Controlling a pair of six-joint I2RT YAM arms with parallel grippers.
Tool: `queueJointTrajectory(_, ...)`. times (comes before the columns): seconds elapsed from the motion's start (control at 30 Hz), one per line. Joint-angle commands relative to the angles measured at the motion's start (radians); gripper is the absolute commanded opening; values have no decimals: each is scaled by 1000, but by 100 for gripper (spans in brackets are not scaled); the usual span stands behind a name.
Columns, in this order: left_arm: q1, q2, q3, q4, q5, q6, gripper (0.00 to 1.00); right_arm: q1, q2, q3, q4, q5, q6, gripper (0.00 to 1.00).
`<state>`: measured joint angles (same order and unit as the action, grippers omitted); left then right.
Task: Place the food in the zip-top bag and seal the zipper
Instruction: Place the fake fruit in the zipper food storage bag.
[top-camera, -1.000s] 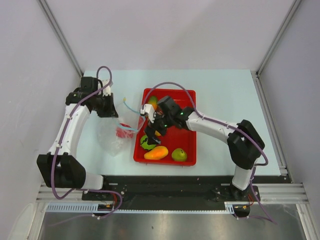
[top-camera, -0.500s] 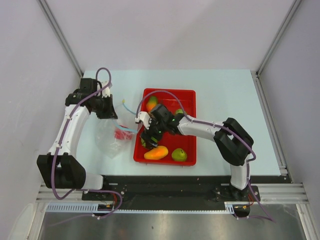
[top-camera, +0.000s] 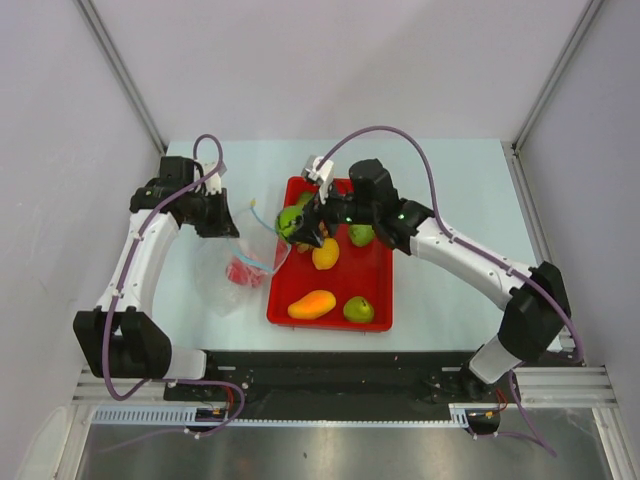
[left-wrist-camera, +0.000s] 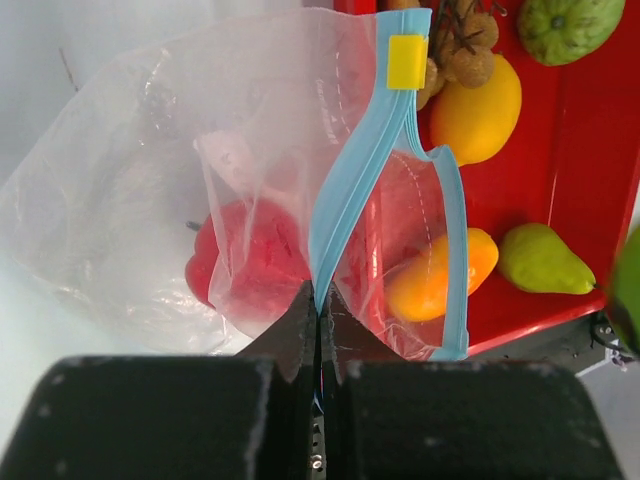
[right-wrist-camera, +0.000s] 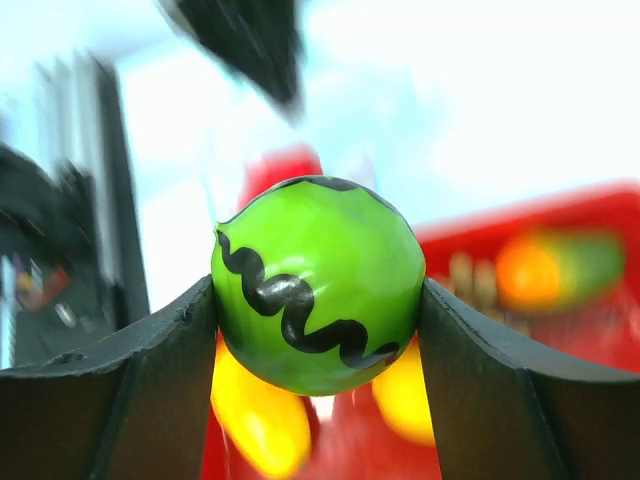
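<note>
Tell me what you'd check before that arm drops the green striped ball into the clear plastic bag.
1. Grip on the green ball with the black wavy stripe: ok, the right pincer clamps it on both sides.
2. Clear plastic bag held: ok, the left pincer is shut on its light-blue zipper strip.
3. Bag mouth open: ok, the strip's two halves stand parted.
4. Ball above the mouth: not ok, it hangs at the left edge of the red rectangular plastic tray, beside the bag.
5. Room inside: ok, only a red piece shows in the bag.
</note>
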<state>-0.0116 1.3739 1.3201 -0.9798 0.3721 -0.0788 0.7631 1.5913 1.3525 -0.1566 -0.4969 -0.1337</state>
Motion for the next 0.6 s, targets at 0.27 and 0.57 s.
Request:
queueJointTrajectory(0.27, 5, -64, 13, 9, 151, 4, 0, 125, 234, 187, 163, -17, 5, 39)
queueJointTrajectory(0.57, 5, -78, -4, 13, 174, -4, 1, 111, 291, 363, -57, 34, -37, 98)
